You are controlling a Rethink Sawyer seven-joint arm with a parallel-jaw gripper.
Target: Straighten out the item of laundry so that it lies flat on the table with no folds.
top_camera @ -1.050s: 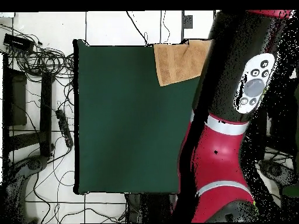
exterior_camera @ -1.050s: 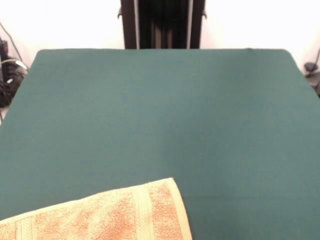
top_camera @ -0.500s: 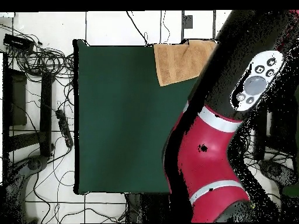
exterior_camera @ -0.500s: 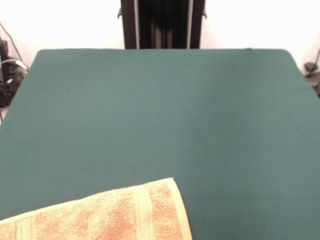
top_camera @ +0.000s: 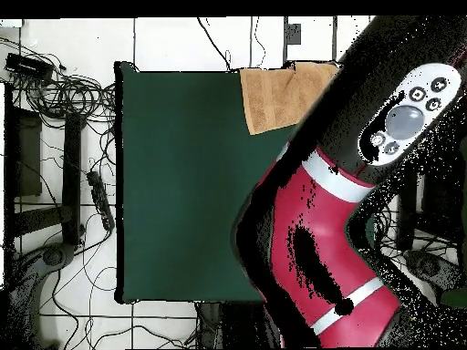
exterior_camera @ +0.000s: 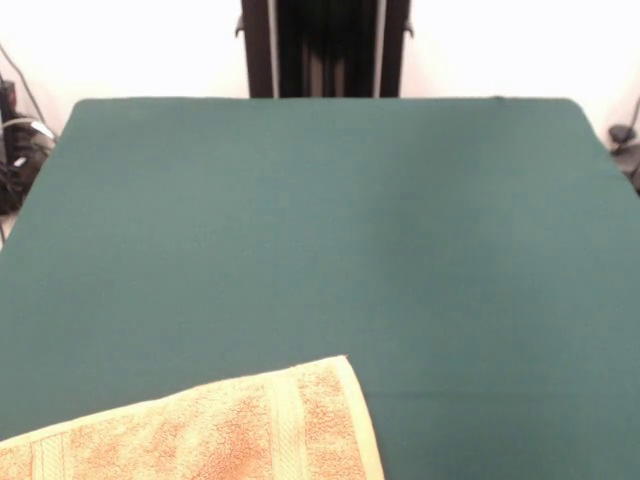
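The item of laundry, an orange-tan terry towel (exterior_camera: 210, 430) with a woven border band, lies at the front left corner of the dark green table (exterior_camera: 320, 230) and runs off the picture's lower edge. From above, the towel (top_camera: 278, 96) sits at the table's (top_camera: 182, 182) top right corner, partly hidden behind the red and black arm (top_camera: 337, 228). What shows of the towel looks flat. The gripper appears in neither view.
Cables and black boxes (top_camera: 55, 137) lie on the tiled floor left of the table in the overhead view. The robot's black pedestal (exterior_camera: 325, 48) stands behind the far edge. More cables (exterior_camera: 15, 150) hang at the far left.
In the overhead view the arm has swung leftward over the table's right side, covering more of it. The towel has not moved.
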